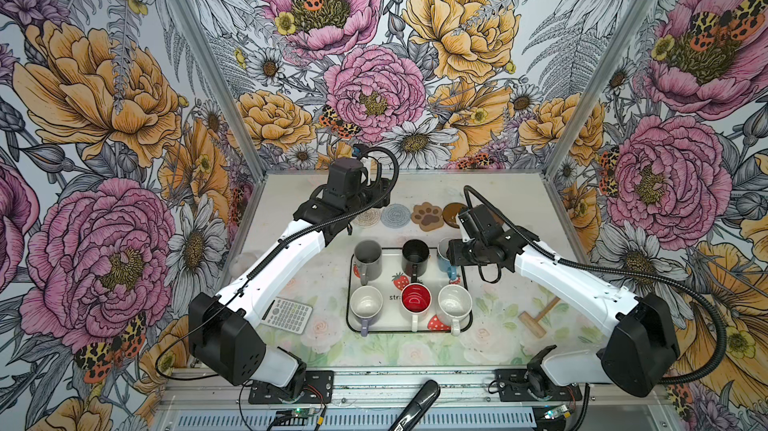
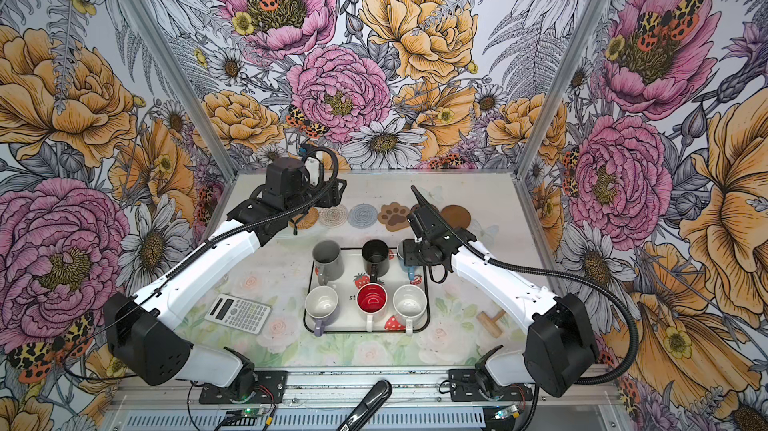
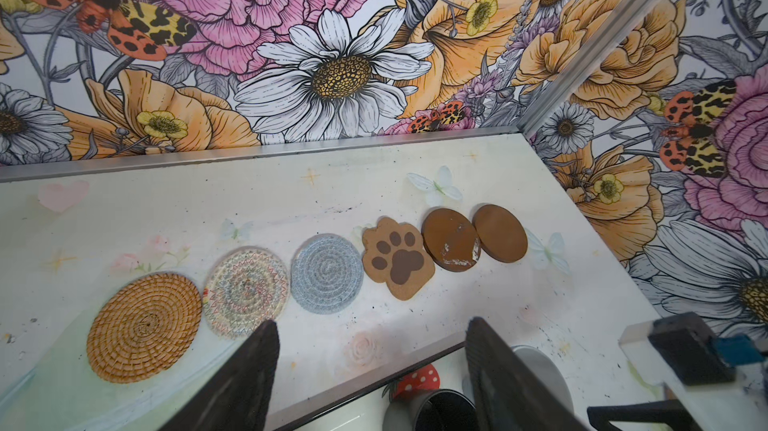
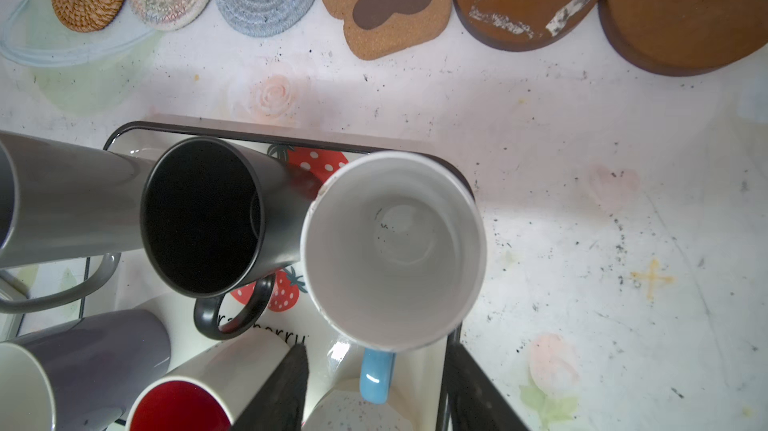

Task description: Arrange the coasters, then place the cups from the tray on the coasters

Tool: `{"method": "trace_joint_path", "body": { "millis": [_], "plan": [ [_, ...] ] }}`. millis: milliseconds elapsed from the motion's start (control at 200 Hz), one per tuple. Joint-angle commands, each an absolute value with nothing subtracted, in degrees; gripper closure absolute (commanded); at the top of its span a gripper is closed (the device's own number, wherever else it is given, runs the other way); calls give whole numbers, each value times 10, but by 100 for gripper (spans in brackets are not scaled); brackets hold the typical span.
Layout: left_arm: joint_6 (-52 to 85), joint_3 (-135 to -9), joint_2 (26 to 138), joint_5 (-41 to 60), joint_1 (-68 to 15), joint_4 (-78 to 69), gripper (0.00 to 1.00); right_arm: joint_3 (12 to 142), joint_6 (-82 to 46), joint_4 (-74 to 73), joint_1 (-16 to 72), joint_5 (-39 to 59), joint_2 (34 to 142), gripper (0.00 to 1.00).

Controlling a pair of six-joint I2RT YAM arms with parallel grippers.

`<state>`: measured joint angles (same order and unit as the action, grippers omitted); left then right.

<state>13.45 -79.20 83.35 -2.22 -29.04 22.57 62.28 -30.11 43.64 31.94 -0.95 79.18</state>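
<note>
the left arm reaches from its front-left base up and inward, its wrist hanging above the left end of the coaster row. the left gripper stands wide open and empty over bare surface just in front of the row. a calculator lies beside this arm, left of the tray.

the six coasters lie flat in a line near the back wall: a tan coiled rattan coaster, a pale woven coaster with coloured zigzag stitching, a grey-blue rope coaster, a brown paw-shaped coaster, a scuffed brown disc and a plain brown disc. neighbours touch or nearly touch; the two discs overlap at their edges. open surface lies behind the row, and a narrow bare strip separates it from the tray.

the strawberry tray, white with a thin black rim, carries all six mugs upright in two rows: grey mug, black mug and light blue mug at the back; lavender mug, red-lined white mug and speckled white mug in front.

the right arm stretches from the front-right base, wrist bent down over the tray's far right corner. the right gripper has its jaws parted on either side of the light blue mug's handle, without visible contact. right of the tray the surface is open except for a wooden mallet.
</note>
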Motion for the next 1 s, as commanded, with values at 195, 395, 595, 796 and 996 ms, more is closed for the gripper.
{"method": "trace_joint_path", "body": {
  "millis": [195, 395, 595, 796, 996],
  "plan": [
    [127, -783, 832, -31, -302, 191, 27, 625, -329, 418, 338, -15, 817, 44],
    [125, -783, 832, -30, -306, 188, 27, 617, -347, 419, 338, -22, 802, 44],
    [124, -787, 838, -24, -308, 187, 27, 597, -357, 419, 341, -29, 767, 44],
    [124, -787, 840, -22, -311, 186, 27, 575, -365, 419, 345, -21, 750, 45],
    [124, -787, 844, -22, -313, 186, 27, 574, -362, 418, 350, -6, 786, 45]
  ]
}}
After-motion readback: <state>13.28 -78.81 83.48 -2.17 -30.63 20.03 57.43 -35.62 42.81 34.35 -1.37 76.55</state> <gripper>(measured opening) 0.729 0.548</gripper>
